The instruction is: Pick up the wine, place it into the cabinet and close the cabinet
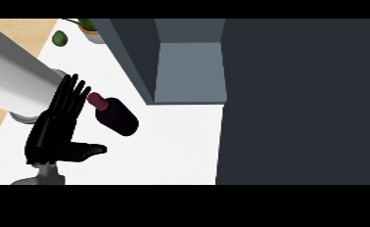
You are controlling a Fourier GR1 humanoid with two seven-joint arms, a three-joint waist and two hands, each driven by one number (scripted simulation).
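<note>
Nearest to me, at the left of the view, my left hand (pixel 54 133) is coming up from the lower edge on its grey wrist (pixel 47 172) and hovering over the white tabletop (pixel 173 143). I am holding it wide: the fingers (pixel 69 96) are stretching straight toward the far side, the thumb (pixel 90 150) is sticking out to the right, and nothing is sitting in my grasp. My right hand is not showing anywhere. Just right of my fingers the wine (pixel 117 116) is standing upright on the tabletop, its dark body below and its maroon neck (pixel 98 100) on top. The neck is just beside my fingertips, and I cannot tell whether they are touching it. Behind my fingers, at the left edge, a big grey cylinder (pixel 25 86) is crossing the view at a slant; what it is I cannot tell. Farther back, right of the wine, the cabinet (pixel 133 55) is standing open, with a paler grey compartment (pixel 189 72) showing inside, apart from the bottle. A broad dark panel (pixel 289 99) is filling the whole right side of the view. At the far left corner a small green fruit (pixel 60 38) is resting on the tabletop, and a potted plant (pixel 92 29) is standing just right of it.
</note>
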